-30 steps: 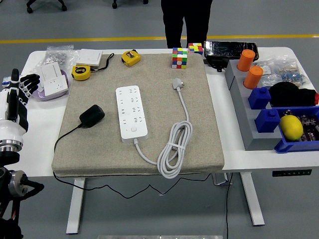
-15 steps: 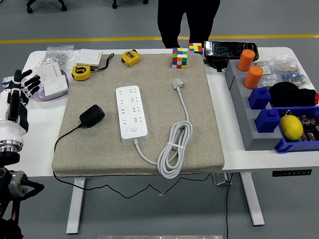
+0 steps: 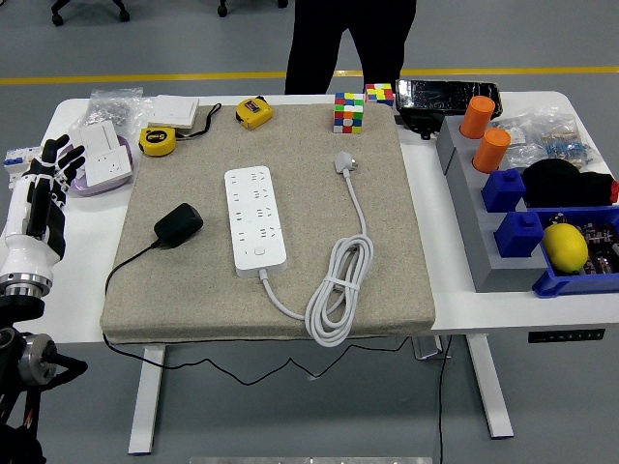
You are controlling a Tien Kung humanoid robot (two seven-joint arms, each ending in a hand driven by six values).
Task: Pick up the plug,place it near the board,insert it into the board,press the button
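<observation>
Black plug (image 3: 178, 224) lies on the grey mat, left of the white board (image 3: 256, 219), well apart from the left hand (image 3: 53, 169). Fingers (image 3: 68, 155) appear spread, holding nothing. Since the earlier frame, that hand has advanced over the worktop (image 3: 73, 251).

The left hand (image 3: 53, 174) is rising and drifting rightward over the table's left edge, its fingers (image 3: 68, 155) spreading from a loose curl toward the white socket block (image 3: 104, 155). At the far side, the person (image 3: 348, 43) is shifting leftward.
</observation>
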